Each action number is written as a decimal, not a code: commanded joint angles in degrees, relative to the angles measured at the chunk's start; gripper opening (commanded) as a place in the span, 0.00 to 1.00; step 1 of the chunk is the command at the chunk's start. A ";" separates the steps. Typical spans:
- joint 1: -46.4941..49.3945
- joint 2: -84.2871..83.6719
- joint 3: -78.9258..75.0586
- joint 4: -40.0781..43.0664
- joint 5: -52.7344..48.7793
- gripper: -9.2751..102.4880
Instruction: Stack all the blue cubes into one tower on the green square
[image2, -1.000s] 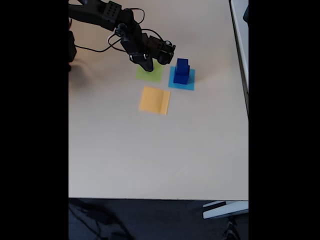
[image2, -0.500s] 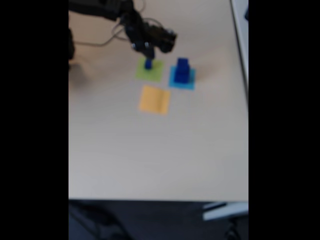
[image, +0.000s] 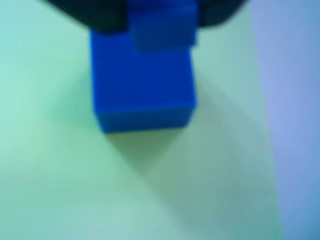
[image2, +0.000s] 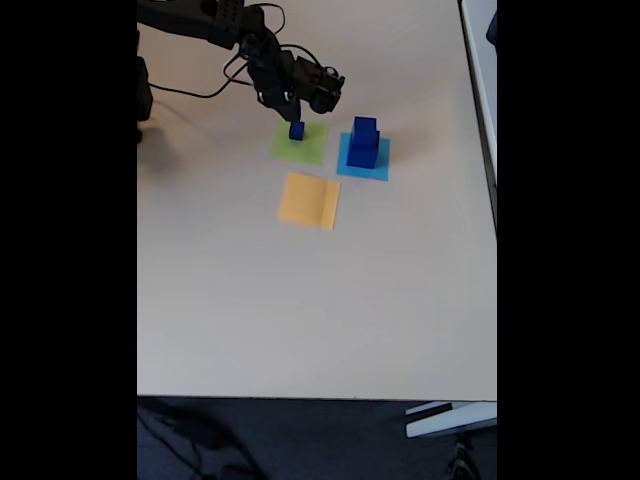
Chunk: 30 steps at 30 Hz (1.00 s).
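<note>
A small blue cube stands on the green square. In the wrist view this cube is blurred and close on the green square, with a smaller blue block at its upper edge. My gripper hangs just above it. In the wrist view the dark fingers of the gripper stand apart on either side of the smaller block; whether they touch it I cannot make out. A tower of larger blue cubes stands on a cyan-blue paper square to the right.
An orange-yellow paper square lies in front of the green one. Black cables trail from the arm at the table's back left. The table's right edge and front edge bound a wide bare beige surface.
One second ago the gripper was above the green square, covering the small cube. It has since moved back, and the cube shows under its fingers on the green paper.
</note>
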 joint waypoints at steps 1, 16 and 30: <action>0.88 2.37 0.44 -2.64 -0.88 0.13; 0.79 1.93 0.62 -3.16 -0.53 0.13; 0.88 1.05 1.58 -3.96 -0.44 0.14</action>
